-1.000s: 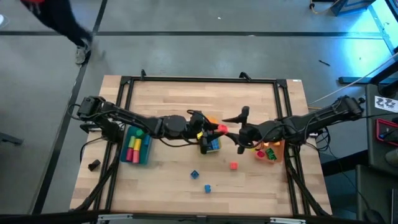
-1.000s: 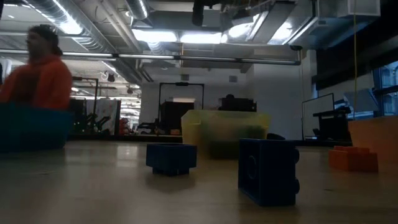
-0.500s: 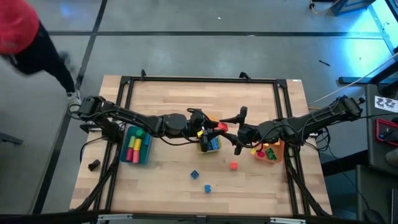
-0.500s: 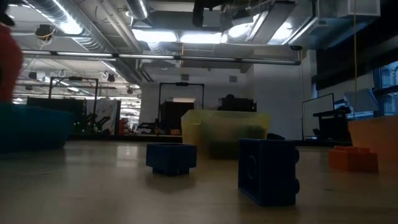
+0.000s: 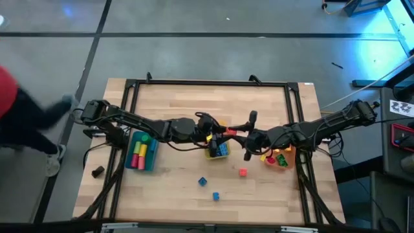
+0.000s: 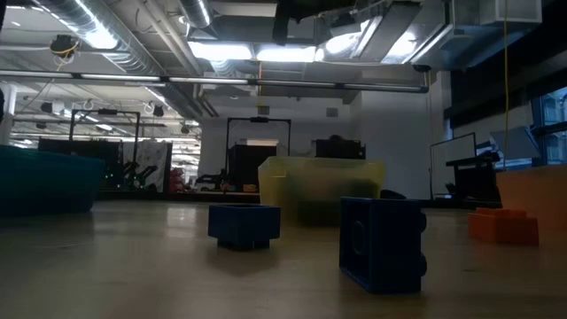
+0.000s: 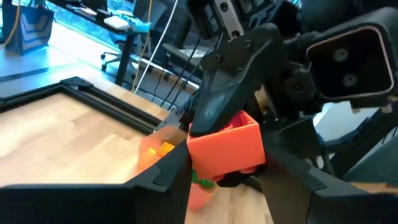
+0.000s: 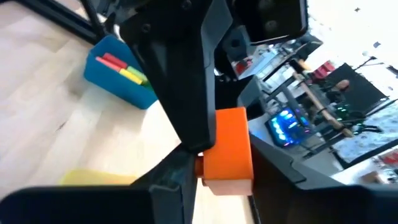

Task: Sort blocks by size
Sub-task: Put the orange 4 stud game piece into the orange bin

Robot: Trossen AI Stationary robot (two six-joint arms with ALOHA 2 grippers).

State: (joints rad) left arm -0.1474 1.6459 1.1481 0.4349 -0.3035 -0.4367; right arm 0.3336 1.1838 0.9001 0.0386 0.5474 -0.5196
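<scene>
- Since the earlier frame, your right hand (image 5: 240, 133) has stayed beside the left hand (image 5: 224, 131).
- Both hands grasp one orange block (image 7: 225, 147) above the bench (image 5: 174, 103).

A robotics lab or workshop: exposed silver ceiling ducts (image 6: 106, 49), strip lights, black equipment racks (image 6: 257, 151), bare grey concrete floor (image 5: 213, 52).

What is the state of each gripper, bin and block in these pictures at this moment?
Left gripper: shut on the orange block.
Right gripper: shut on the same block, from the opposite side.
Orange block: held in the air by both grippers.
Blue bin: holds long blocks.
Yellow bin: holds a blue block.
Orange bin: holds small blocks.
Loose blocks: three, lying on the table.
</scene>
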